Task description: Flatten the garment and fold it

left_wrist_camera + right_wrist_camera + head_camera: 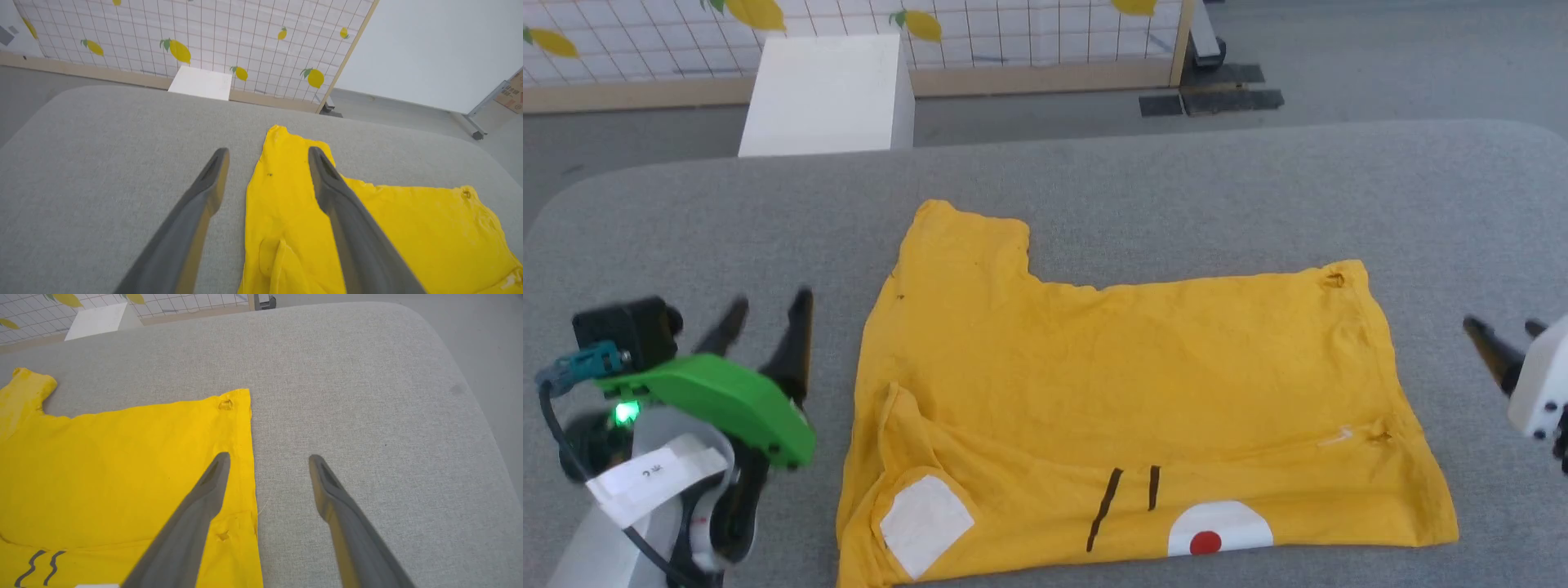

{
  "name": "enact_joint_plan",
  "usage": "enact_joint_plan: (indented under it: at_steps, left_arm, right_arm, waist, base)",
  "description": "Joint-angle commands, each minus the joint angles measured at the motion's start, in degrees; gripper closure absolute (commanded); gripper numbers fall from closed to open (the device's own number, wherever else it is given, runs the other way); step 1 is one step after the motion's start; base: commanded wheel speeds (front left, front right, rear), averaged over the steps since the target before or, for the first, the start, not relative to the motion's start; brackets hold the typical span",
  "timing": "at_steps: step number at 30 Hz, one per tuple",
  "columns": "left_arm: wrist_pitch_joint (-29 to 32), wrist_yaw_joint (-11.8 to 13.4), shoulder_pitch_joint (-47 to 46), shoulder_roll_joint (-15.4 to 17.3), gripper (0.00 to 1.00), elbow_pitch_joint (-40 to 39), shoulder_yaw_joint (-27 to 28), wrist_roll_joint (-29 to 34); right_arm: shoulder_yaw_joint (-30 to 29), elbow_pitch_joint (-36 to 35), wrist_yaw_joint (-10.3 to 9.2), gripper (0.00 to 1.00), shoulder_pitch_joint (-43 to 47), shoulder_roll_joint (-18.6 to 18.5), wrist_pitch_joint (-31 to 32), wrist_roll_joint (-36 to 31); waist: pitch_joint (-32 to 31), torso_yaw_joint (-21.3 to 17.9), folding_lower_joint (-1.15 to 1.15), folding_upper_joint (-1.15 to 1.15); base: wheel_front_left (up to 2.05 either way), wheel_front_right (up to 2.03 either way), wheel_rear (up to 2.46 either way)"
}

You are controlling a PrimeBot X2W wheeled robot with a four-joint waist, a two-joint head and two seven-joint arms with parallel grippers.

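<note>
The garment, a yellow T-shirt, lies on the grey table, folded lengthwise with its plain back on top. A strip of the printed front shows along the near edge: a white patch, two black stripes and a red dot. One sleeve sticks out at the far left. My left gripper hovers open just left of the shirt, holding nothing. In the left wrist view the left gripper straddles the garment's left edge. My right gripper is open to the right of the shirt; in its wrist view the right gripper spans the garment's hem.
A white box stands on the floor behind the table. Beyond it runs a grid panel with lemon prints on a wooden base. Bare grey table surrounds the shirt on all sides.
</note>
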Motion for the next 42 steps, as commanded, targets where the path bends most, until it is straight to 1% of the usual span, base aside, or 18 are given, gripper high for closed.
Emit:
enact_joint_plan:
  at_steps: [1,2,4,6,9,12,14,19,22,24,26,28,31,35,39,40,41,42]
  left_arm:
    - [-3.5,-1.6,-2.8,-0.1,0.00,1.4,-0.5,2.2]
    - [-5.3,-2.6,-4.5,-0.6,0.00,3.3,-1.3,3.2]
    - [-8.4,-3.9,-7.7,-1.8,0.00,6.8,-2.4,4.6]
    - [-9.5,-5.3,-11.2,-2.8,0.00,10.8,-3.9,5.7]
    - [-9.7,-7.1,-17.5,-4.6,0.00,16.8,-5.6,5.9]
    - [-7.9,-9.2,-25.4,-5.7,0.00,23.2,-7.2,6.0]
    - [-6.0,-10.0,-30.8,-6.2,0.00,27.1,-7.5,5.9]
    - [1.2,-10.8,-44.2,-6.5,0.00,34.9,-8.4,5.7]
    - [7.4,-10.2,-50.8,-6.4,0.00,38.9,-8.8,5.4]
    - [11.7,-8.9,-53.9,-6.7,0.00,40.9,-8.6,4.6]
    - [16.7,-6.8,-56.1,-7.1,0.00,42.8,-8.6,3.9]
    - [21.2,-4.2,-57.7,-6.9,0.00,44.3,-8.8,4.0]
    - [28.2,-0.4,-58.5,-5.9,0.00,45.6,-10.0,5.1]
    - [37.2,3.4,-57.2,-5.0,0.00,45.4,-11.7,5.3]
    - [43.1,5.7,-54.3,-4.3,0.00,42.8,-13.1,5.1]
    - [43.2,6.0,-53.8,-4.1,0.22,41.9,-13.1,5.2]
    - [42.4,6.3,-53.2,-3.9,0.75,40.6,-12.8,5.3]
    - [42.0,6.3,-52.6,-3.8,1.00,39.9,-12.6,5.1]
  right_arm:
    - [0.2,0.0,-0.09,0.00,-2.0,-0.1,-1.1,0.2]
    - [0.4,0.4,-0.09,0.00,-3.1,-0.4,-1.7,-0.3]
    - [0.9,1.2,-0.09,0.00,-5.4,-0.3,-2.4,-0.4]
    - [1.7,2.0,-0.09,0.00,-7.7,-0.4,-3.1,-0.4]
    - [2.9,2.6,-0.09,0.00,-10.6,-0.7,-3.7,-0.4]
    - [4.3,2.8,-0.09,0.00,-13.4,-1.0,-4.3,0.0]
    - [5.0,2.7,-0.09,0.00,-14.8,-1.3,-4.8,0.4]
    - [6.7,2.1,-0.09,0.00,-17.0,-1.9,-6.2,1.3]
    - [7.8,1.8,-0.09,0.00,-18.1,-2.1,-7.4,1.8]
    - [8.5,1.6,-0.09,0.00,-18.5,-2.1,-8.2,2.2]
    - [9.0,1.5,-0.09,0.00,-18.7,-2.3,-8.9,2.6]
    - [9.5,1.2,-0.09,0.00,-18.8,-2.4,-9.5,3.0]
    - [9.9,0.7,-0.09,0.00,-18.5,-2.7,-10.2,3.3]
    - [10.0,0.2,-0.09,0.00,-18.3,-2.9,-10.6,3.6]
    - [9.5,0.1,-0.09,0.00,-18.2,-3.2,-10.8,3.7]
    - [9.5,0.1,-0.09,0.00,-18.1,-3.2,-10.8,3.7]
    - [9.4,0.1,-0.09,0.00,-18.1,-3.2,-10.8,3.7]
    - [9.4,0.1,-0.09,0.00,-18.1,-3.1,-10.8,3.6]
  waist:
    - [1.8,-0.5,0.00,0.00]
    - [2.6,-0.6,0.00,0.00]
    - [4.3,-0.8,0.00,0.00]
    - [6.3,-0.8,0.00,0.00]
    - [9.6,-0.8,0.00,0.00]
    - [13.4,-1.0,0.00,0.00]
    - [15.8,-1.2,0.00,0.00]
    - [21.3,-2.4,0.00,0.00]
    - [23.8,-3.6,0.00,0.00]
    - [25.0,-4.3,0.00,0.00]
    - [26.0,-4.8,0.00,0.00]
    - [26.8,-5.3,0.00,0.00]
    - [27.6,-5.7,0.00,0.00]
    - [28.1,-5.9,0.00,0.00]
    - [28.3,-5.6,0.00,0.00]
    - [28.3,-5.6,0.00,0.00]
    - [28.3,-5.5,0.00,0.00]
    - [28.2,-5.4,0.00,0.00]
  base:
    - [0.00,0.00,0.00]
    - [0.00,0.00,0.00]
    - [0.00,0.00,0.00]
    - [0.00,0.00,0.00]
    - [0.00,0.00,0.00]
    - [0.00,0.00,0.00]
    - [0.00,0.00,0.00]
    - [0.00,0.00,0.00]
    - [0.00,0.00,0.00]
    - [0.00,0.00,0.00]
    - [0.00,0.00,0.00]
    - [0.00,0.00,0.00]
    - [0.00,0.00,0.00]
    - [0.00,0.00,0.00]
    - [0.00,0.00,0.00]
    - [0.00,0.00,0.00]
    - [0.00,0.00,0.00]
    - [0.00,0.00,0.00]
